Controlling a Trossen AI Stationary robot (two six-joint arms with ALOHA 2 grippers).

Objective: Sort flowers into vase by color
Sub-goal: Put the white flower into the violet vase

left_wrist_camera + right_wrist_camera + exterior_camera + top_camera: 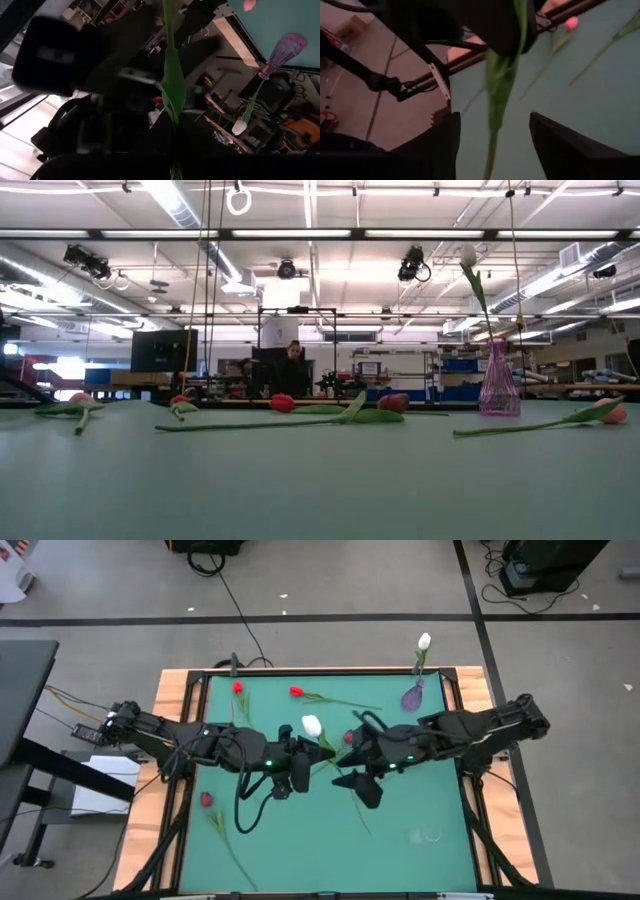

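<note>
— Green counter (400, 840) in a wooden frame, a big workshop behind it. Where is the flower now?

— The white artificial tulip with the long green stem (312, 726) is up in the air over the middle of the counter, between the two arms. Its stem comes out from the left hand (290, 780). The fingers themselves are dark in the left wrist view, but the flower does not lie on the counter, so I judge that this hand is closed on the stem.

— And the right hand (362, 788)?

— Its fingers (440, 145) stand wide apart, with the stem and leaf hanging in the gap between them. It grips nothing.

— What can go wrong?

— First, the passing. If the left hand lets go before the right one closes, the white tulip falls. The stem is thin and the leaf is soft, so the right fingers may close only on the leaf, and then the flower can slip or hang crooked.

— And after?

— The small purple glass vase (413, 696) at the far right of the counter has a narrow neck and already holds one white flower (424, 641). A bending stem may miss the opening, or a push may tip the vase. The red tulips (296, 692) lying on the counter are well apart from it and should not be mixed in.
</note>
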